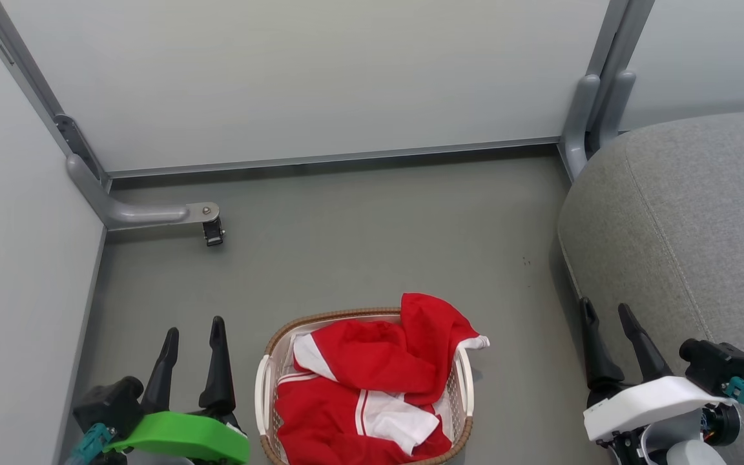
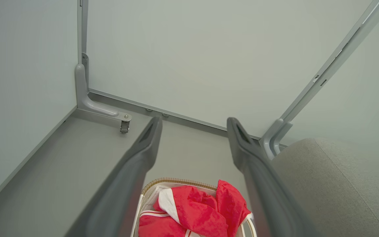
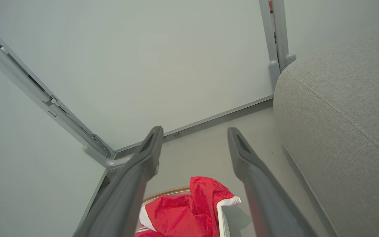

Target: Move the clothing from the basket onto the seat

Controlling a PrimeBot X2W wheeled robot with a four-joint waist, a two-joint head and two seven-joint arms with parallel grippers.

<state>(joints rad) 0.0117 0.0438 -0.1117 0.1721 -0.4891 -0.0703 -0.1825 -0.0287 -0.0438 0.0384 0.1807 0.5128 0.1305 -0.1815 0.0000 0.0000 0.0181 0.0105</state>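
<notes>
I judge nothing moved yet: soft red-and-white sports clothing (image 1: 372, 381) lies heaped in the small white perforated plastic basket (image 1: 320, 318), near the large grey upholstered seat (image 1: 688, 226). My left hand (image 1: 194, 326) and right hand (image 1: 604, 305) flank it, fingers apart, empty.

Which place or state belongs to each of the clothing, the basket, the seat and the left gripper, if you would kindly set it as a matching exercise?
1. clothing
2. basket
3. seat
4. left gripper

A. open, holding nothing
B. red and white, heaped inside a container
C. on the floor, left of the grey upholstery
D. grey, at the head view's right edge

Pairs: 1-B, 2-C, 3-D, 4-A.
</notes>
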